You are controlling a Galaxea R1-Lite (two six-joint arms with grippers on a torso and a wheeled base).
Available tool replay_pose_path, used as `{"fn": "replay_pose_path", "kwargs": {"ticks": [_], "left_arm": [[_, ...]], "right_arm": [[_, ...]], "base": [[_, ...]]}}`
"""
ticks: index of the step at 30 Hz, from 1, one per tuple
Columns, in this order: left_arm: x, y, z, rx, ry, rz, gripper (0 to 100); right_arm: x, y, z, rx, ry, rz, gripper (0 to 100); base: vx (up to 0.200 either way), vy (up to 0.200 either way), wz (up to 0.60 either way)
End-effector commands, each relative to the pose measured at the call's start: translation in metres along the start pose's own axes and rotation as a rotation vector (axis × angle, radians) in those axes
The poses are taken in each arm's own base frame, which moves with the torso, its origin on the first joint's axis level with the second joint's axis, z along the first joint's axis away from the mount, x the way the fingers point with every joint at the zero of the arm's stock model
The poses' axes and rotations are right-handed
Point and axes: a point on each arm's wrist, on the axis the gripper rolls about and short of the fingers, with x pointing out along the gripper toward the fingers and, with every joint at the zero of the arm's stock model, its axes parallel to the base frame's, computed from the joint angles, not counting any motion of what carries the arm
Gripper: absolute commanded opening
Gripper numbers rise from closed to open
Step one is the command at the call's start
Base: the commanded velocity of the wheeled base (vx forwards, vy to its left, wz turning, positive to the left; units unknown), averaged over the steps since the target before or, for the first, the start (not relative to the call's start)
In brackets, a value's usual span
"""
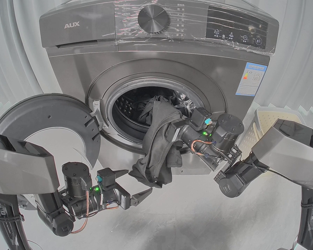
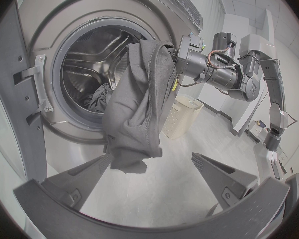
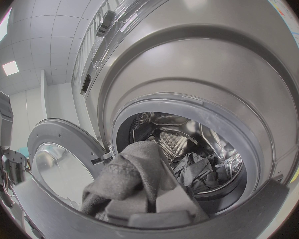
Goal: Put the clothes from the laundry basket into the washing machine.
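**Garment pinched at the drum mouth, tail hanging outside**

Right claw (image 3: 151, 207) is clenched on a bunched fold of the dark garment (image 3: 133, 173), with cloth heaped over its fingers, right at the mouth of the drum (image 3: 189, 143). From that pinch the garment's upper part leans into the opening. Most of it hangs down outside, in front of the ring's lower edge; whether it touches the ring I cannot tell. More dark clothes (image 3: 197, 173) lie inside on the drum floor. Left claw (image 1: 135, 185) hangs low, spread wide and empty, just left of the garment's dangling end. Door (image 1: 41, 118) stands swung open on the robot's left. On the floor to the right of the washer (image 1: 156, 63) stands the basket (image 1: 264, 122).

Judging by the drape, this cloth is soft, limp and light, and not slippery. It will sag from any single grip and trail behind. A hold near its middle leaves two tails, so the lower one will likely snag on the ring unless it is pushed deep or lifted from beneath.
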Motion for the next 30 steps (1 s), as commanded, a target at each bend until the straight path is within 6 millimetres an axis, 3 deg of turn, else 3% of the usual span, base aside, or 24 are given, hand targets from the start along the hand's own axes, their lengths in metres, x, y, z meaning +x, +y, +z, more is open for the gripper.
{"fn": "replay_pose_path", "kwargs": {"ticks": [1, 7, 16, 24, 30], "left_arm": [[-0.009, -0.001, -0.001, -0.005, 0.017, 0.002, 100], [-0.013, 0.000, 0.000, -0.003, 0.014, -0.003, 100], [0.015, 0.024, 0.027, 0.010, -0.137, 0.066, 100], [0.030, 0.034, 0.030, 0.014, -0.170, 0.100, 100], [0.038, 0.032, 0.029, 0.017, -0.177, 0.082, 100]], "right_arm": [[-0.001, -0.004, 0.000, 0.008, 0.000, -0.016, 0], [-0.001, -0.005, 0.002, 0.009, -0.005, -0.020, 0], [-0.012, 0.024, 0.013, 0.032, -0.003, 0.044, 0], [-0.029, 0.044, 0.026, 0.044, 0.004, 0.095, 0], [-0.033, 0.055, 0.024, 0.052, 0.017, 0.122, 0]], "base": [[0.000, 0.000, 0.00], [0.000, 0.000, 0.00], [0.000, 0.000, 0.00], [0.000, 0.000, 0.00], [0.000, 0.000, 0.00]]}}
